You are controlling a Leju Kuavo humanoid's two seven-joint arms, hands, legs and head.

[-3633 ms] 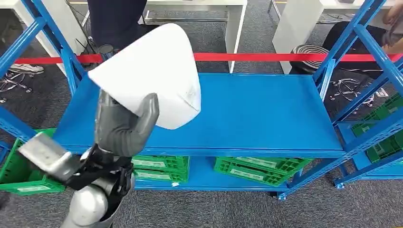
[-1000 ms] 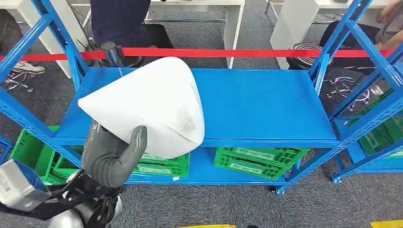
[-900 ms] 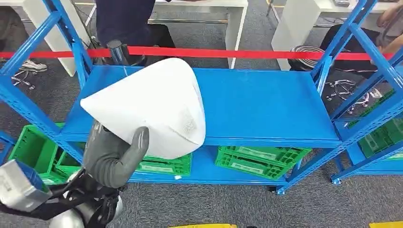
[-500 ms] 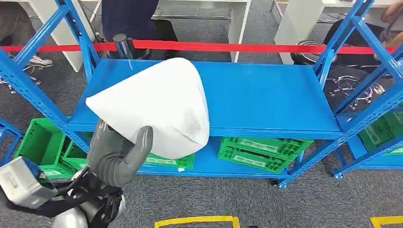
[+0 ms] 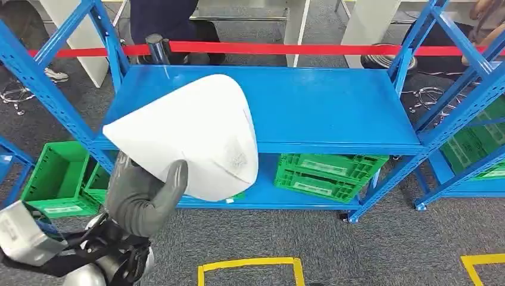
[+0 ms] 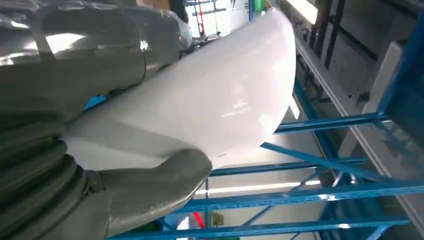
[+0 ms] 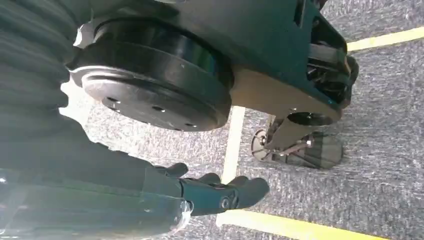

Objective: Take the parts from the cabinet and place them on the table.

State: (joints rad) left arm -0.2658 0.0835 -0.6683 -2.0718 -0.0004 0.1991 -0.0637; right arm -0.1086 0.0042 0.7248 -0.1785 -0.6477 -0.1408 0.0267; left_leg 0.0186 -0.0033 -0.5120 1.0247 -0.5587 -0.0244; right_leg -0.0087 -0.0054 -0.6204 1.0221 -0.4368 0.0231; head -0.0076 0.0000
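Note:
A large white curved shell part (image 5: 190, 134) is held up in front of the blue cabinet rack (image 5: 333, 107). My left hand (image 5: 143, 196) grips its lower edge from beneath, thumb over the near rim. The left wrist view shows the same part (image 6: 215, 100) lying across my left hand (image 6: 100, 150), with the thick thumb pressed on its underside. The part hides the left end of the top shelf. My right hand (image 7: 215, 192) hangs low over the carpet, its dark fingers stretched out with nothing in them.
The rack's top shelf is bare blue metal. Green crates (image 5: 324, 173) sit on its lower shelf, and another green crate (image 5: 59, 179) stands at the left. A red tape (image 5: 286, 49) runs behind the rack, where a person (image 5: 167, 18) stands. Yellow floor marks (image 5: 247, 262) lie near my feet.
The whole view has shifted: the rack now sits farther off and higher in the picture, and yellow floor marks have come in below. My left hand still holds the white part.

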